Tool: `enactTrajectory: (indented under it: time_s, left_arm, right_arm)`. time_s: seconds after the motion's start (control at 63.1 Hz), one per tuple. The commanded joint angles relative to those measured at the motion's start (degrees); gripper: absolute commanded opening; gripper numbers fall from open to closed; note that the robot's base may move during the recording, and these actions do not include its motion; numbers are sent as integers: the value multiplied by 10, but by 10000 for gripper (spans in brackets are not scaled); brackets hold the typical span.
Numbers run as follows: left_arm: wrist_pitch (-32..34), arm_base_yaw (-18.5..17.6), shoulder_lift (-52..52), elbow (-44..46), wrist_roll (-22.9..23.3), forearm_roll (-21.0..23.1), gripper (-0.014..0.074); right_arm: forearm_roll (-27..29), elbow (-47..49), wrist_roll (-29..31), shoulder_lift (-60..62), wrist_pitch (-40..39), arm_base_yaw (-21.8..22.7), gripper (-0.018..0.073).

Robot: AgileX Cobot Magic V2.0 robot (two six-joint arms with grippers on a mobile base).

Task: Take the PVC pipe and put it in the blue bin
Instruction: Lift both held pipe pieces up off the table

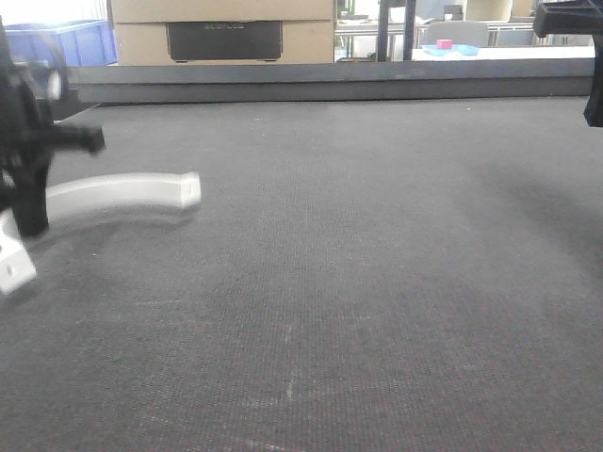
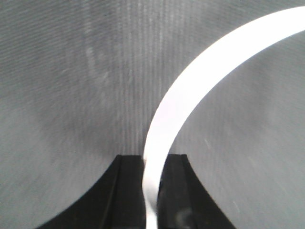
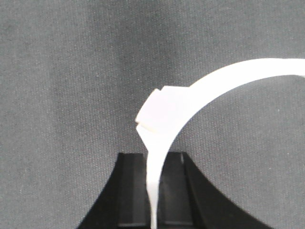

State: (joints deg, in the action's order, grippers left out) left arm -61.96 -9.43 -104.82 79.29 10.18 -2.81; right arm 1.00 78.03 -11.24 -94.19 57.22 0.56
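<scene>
Both clenched: left end effector (image 2: 152,160) on PVC pipe (image 2: 190,95), right end effector (image 3: 155,157) on white curved piece (image 3: 205,88); mat (image 1: 377,282) centre open.

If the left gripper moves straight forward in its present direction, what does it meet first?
Probably the grey mat: the PVC pipe that the left gripper clamps bends away right. Depth unclear.

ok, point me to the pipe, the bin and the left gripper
pipe (image 1: 122,191): front view, mid-curve of its white body.
bin (image 1: 80,45): front view, blue front wall.
left gripper (image 2: 152,161): left wrist view, midway between the jaws.
</scene>
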Motion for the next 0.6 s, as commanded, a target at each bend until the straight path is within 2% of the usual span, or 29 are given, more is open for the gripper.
enactTrajectory:
  time_s: [0.0,0.285,0.428,0.587]
  left_arm:
    - [-4,1,48,2,1,0,-111]
    - [29,1,121,2,13,0,-111]
    - [84,1,150,-2,27,3,-111]
    - [155,1,185,-30,27,22,-111]
  right_arm:
    - [-2,1,2,5,3,4,-168]
    - [-6,-1,10,34,-20,-3,-168]
    - [-22,-26,43,62,-55,-30,-168]
    - [-31,-87,43,101,-127,-47,-168]
